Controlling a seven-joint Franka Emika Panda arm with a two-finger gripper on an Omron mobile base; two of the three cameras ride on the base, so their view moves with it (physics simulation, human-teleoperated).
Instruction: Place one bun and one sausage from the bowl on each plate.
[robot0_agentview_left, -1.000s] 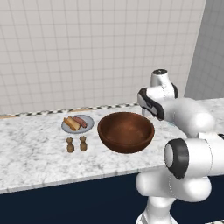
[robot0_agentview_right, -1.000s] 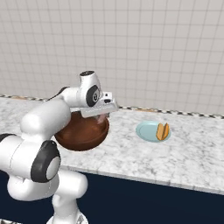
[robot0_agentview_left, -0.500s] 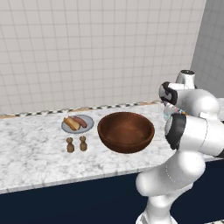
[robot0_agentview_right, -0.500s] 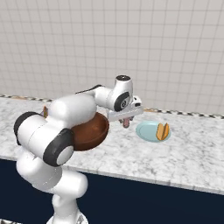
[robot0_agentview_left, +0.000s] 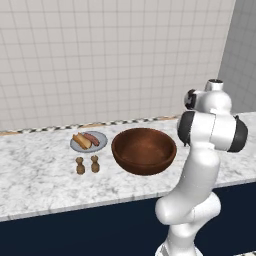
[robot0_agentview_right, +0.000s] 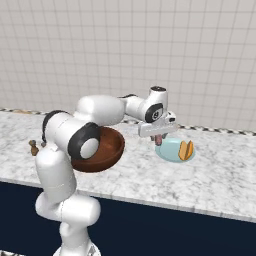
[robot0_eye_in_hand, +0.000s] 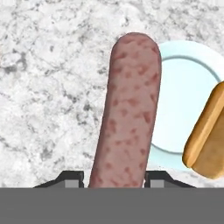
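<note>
Hand view: a sausage (robot0_eye_in_hand: 129, 113) is pinched between the fingertips (robot0_eye_in_hand: 70, 178) of the gripper (robot0_agentview_right: 158, 139), hung above the marble counter (robot0_agentview_right: 220, 170) at the edge of the teal plate (robot0_agentview_right: 170, 151). A bun (robot0_agentview_right: 186, 150) is already laid there. The bowl (robot0_agentview_left: 144, 150) is seen emptied.

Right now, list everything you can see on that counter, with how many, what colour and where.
bowl: one, reddish-brown, middle of the counter.
grey plate: one, left of the bowl, holding one bun and one sausage.
teal plate: one, pale teal, right of the bowl, holding one golden bun.
shakers: two, brown, in front of the grey plate.
held sausage: one, reddish-pink, over the counter at the teal plate's edge.
counter: one, grey-white marble.
end effector: one, shut on the held sausage.
</note>
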